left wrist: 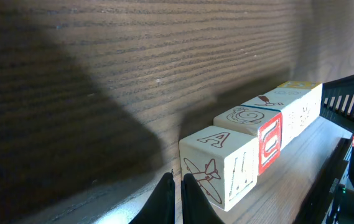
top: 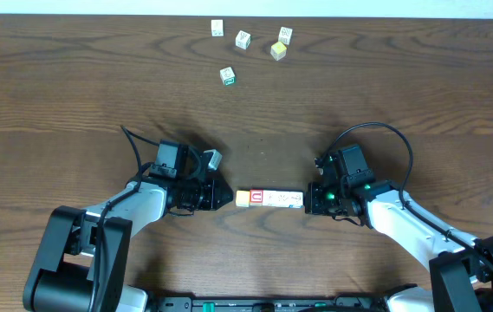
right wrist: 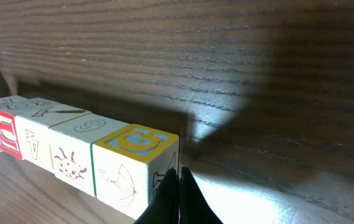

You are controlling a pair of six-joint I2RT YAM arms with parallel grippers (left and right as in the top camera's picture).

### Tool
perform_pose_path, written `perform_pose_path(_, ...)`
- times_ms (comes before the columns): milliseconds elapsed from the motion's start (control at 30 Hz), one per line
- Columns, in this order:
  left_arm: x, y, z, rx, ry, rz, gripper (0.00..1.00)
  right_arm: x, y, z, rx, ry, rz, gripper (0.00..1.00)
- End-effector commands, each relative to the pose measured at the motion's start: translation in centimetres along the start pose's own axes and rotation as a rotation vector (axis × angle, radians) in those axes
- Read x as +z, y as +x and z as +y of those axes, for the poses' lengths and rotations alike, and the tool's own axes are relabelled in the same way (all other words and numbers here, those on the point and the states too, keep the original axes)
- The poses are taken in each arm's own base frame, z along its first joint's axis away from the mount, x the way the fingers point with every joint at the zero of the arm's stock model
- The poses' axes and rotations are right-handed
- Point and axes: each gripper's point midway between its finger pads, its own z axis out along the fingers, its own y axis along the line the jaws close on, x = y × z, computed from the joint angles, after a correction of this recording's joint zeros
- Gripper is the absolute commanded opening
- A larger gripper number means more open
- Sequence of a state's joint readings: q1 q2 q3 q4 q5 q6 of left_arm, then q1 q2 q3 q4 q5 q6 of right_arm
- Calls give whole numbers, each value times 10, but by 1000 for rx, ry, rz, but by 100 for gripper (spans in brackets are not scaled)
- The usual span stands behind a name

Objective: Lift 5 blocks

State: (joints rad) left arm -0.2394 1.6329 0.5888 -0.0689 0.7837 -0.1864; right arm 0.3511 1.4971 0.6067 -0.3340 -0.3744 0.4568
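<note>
Five blocks (top: 269,198) lie end to end in one row between my two grippers. My left gripper (top: 227,196) is shut, its closed fingertips just short of the row's left end. In the left wrist view that gripper (left wrist: 177,180) is close to a whitish block with an A and an aeroplane (left wrist: 223,165); a red-bordered block (left wrist: 269,142) comes after it. My right gripper (top: 310,199) is shut against the right end. The right wrist view has this gripper (right wrist: 180,171) meeting a block with a yellow top and an umbrella (right wrist: 133,168). The row rests on the table.
Several loose cubes lie at the far edge: whitish ones (top: 217,28) (top: 243,39) (top: 285,35), a pale yellow one (top: 278,51) and a green-bordered one (top: 227,76). Dark cables loop above each arm (top: 385,130). The wooden table (top: 73,87) stretches around the arms.
</note>
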Motion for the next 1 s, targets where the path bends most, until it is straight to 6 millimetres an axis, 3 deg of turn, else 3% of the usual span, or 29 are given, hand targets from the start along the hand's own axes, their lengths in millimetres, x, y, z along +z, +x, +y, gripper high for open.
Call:
perform_pose_path(0, -1, -6, -4, 2, 19, -7, 7, 1, -1, 8, -9, -13, 3, 1)
perform_pose_path(967, 6, -3, -14, 37, 33, 8, 7, 1, -1, 8, -18, -14, 4, 1)
